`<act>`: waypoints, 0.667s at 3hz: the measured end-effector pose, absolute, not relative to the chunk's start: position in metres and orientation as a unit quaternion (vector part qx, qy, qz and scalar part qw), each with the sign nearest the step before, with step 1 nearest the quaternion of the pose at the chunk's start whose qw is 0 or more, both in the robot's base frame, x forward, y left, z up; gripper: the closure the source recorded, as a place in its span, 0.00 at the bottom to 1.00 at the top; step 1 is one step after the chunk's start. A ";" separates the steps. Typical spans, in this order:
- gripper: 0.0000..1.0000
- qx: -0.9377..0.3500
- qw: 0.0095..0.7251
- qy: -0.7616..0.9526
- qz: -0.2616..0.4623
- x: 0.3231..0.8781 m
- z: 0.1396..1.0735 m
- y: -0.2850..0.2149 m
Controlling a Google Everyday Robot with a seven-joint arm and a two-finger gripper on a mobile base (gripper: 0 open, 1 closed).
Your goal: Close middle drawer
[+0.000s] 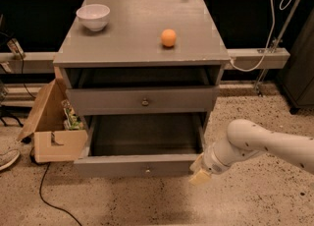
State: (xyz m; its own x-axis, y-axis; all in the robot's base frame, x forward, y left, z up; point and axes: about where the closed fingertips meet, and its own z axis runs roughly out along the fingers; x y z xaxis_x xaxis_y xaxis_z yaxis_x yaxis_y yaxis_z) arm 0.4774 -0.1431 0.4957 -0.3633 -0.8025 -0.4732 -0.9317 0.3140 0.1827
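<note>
Speckled stone floor (pixel 274 205) and a dark back wall frame a grey cabinet, whose tabletop (pixel 137 48) lies up and to the left of the tool. The tool (pixel 200 171) is carried low on a white arm (pixel 265 144) entering from the right, and is placed at the right end of the front of the middle drawer (pixel 122 165). Whether the tool is apart or together cannot be told, and contact with the front cannot be confirmed. The middle drawer is drawn far out, its empty box extending left of and behind the tool, with its small knob (pixel 147 170) left of the tool at the centre of the front. The top drawer (pixel 108 101), above and to the left, is seen slightly ajar.

Risks judged from this position:
- a push applied at the corner, far from the knob, may skew the drawer and jam it
- the tool may slip off the end of the front and pass beside the drawer
- a hard shove may jolt the cabinet, so that the orange ball (pixel 168 38) rolls or the white bowl (pixel 93 16) shifts
- the cardboard box (pixel 59 144), far left of the tool and just beside the drawer's side, may be rubbed
</note>
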 end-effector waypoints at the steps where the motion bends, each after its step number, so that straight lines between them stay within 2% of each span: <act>1: 0.72 -0.534 0.154 0.800 0.224 0.494 0.470 -0.147; 2: 0.95 -0.532 0.155 0.801 0.227 0.497 0.464 -0.147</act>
State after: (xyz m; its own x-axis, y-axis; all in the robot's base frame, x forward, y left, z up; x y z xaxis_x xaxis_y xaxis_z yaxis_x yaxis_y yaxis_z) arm 0.4967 -0.1466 0.4636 -0.3870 -0.7815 -0.4894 -0.9221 0.3317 0.1994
